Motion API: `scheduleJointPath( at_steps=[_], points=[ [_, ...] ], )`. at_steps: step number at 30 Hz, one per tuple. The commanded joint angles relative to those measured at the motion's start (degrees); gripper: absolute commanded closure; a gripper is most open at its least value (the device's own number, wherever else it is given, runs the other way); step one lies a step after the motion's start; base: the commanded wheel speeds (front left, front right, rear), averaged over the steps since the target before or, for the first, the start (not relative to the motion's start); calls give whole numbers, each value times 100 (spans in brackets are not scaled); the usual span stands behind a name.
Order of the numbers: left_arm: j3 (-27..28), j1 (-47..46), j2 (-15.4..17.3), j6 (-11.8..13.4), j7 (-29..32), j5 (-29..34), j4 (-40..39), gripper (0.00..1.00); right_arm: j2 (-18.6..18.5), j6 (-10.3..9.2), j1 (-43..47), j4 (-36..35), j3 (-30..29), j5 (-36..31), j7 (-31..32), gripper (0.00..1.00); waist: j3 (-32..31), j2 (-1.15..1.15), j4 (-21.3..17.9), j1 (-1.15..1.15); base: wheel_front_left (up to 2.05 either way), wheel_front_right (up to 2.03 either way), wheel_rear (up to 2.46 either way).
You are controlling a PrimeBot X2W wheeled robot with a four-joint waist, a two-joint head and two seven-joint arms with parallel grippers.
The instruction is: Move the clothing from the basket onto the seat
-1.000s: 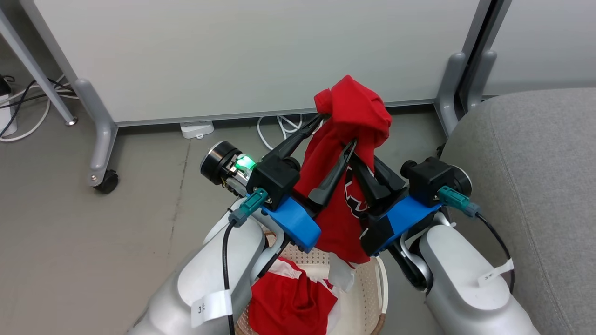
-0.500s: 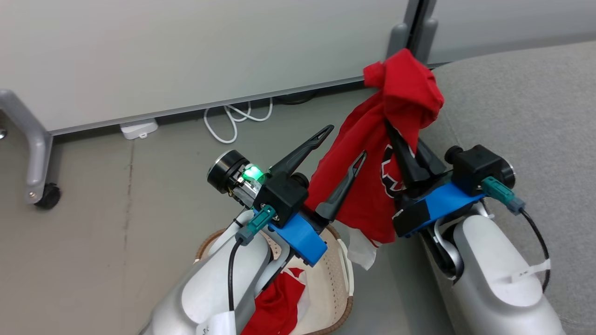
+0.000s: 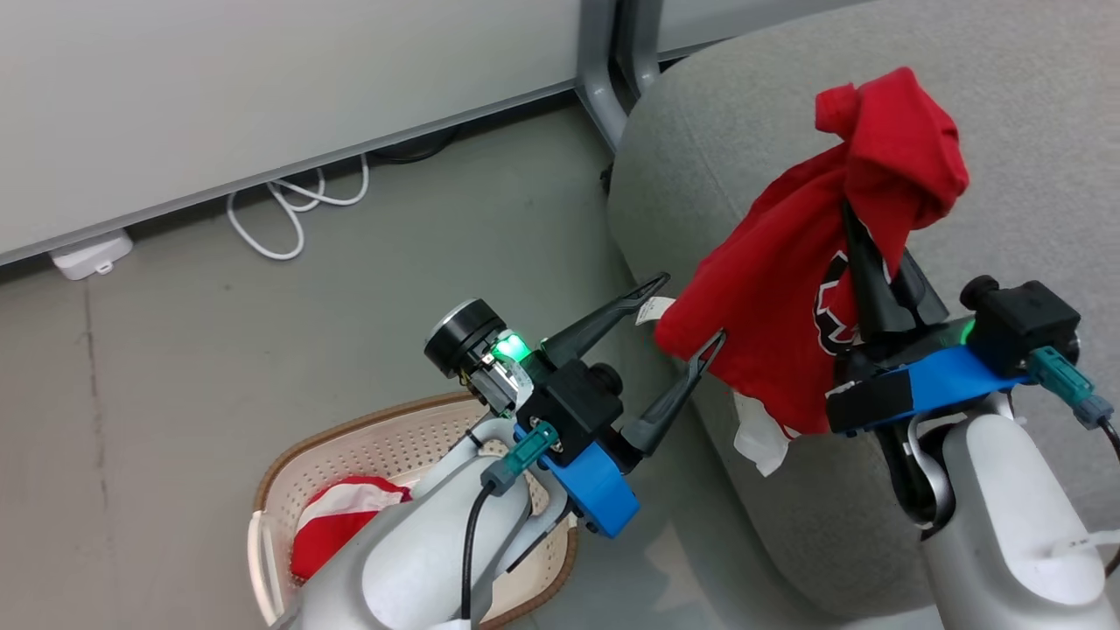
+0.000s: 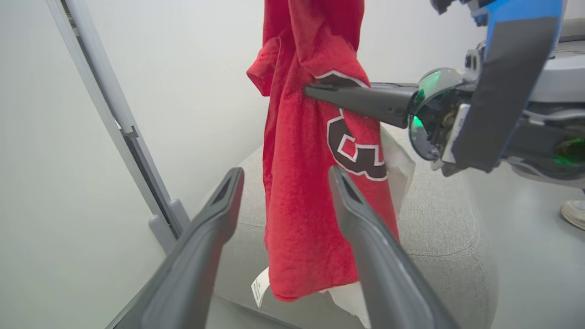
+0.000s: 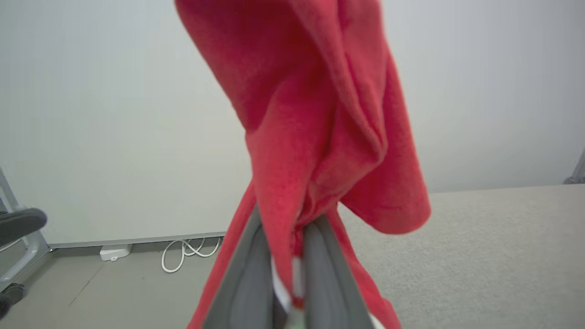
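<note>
A red garment point(image 3: 770, 289) with black-and-white lettering and a white tag hangs in the air over the grey seat point(image 3: 744, 131), near its left edge. My right gripper point(image 3: 853, 227) is shut on its bunched upper part. In the right wrist view the fabric point(image 5: 311, 114) is pinched between the fingers point(image 5: 249, 274). My left gripper point(image 3: 691, 308) is open just left of the cloth's lower edge, holding nothing. The left wrist view shows the garment point(image 4: 311, 160) hanging beyond my open fingers point(image 4: 215, 219). Another red-and-white garment point(image 3: 337, 525) lies in the basket point(image 3: 289, 464) on the floor, partly hidden by my left forearm.
White partition panels stand behind, with grey metal legs point(image 3: 599, 79) beside the seat's corner. A white cable point(image 3: 289, 219) and a small white box point(image 3: 87, 255) lie on the floor by the panel. A shoe point(image 4: 573, 212) shows at the far right of the left wrist view.
The view has swung right. My right gripper has carried the garment from above the basket to above the seat. The left gripper stays open and now stands clear of the cloth.
</note>
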Motion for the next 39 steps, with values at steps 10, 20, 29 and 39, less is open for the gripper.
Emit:
scheduleJointPath(
  at_steps=[10,20,29,39],
  points=[
    [-198,-85,27,0,-28,-79,47,0,42,1,689,-527,-543,-46,-24,100,233,0,-670,0,0,0,0],
    [-103,-120,38,-1,-28,-53,-33,0,138,1,722,-616,-642,-54,-23,100,285,0,-685,0,0,0,0],
    [17,-235,114,-1,-28,77,-153,0,71,1,5,-795,-928,-20,-23,100,633,0,-603,0,0,0,0],
    [8,-859,258,-1,-25,337,-294,0,-342,1,-1899,-1025,-2028,-36,-24,100,1949,0,-377,0,0,0,0]
  ],
)
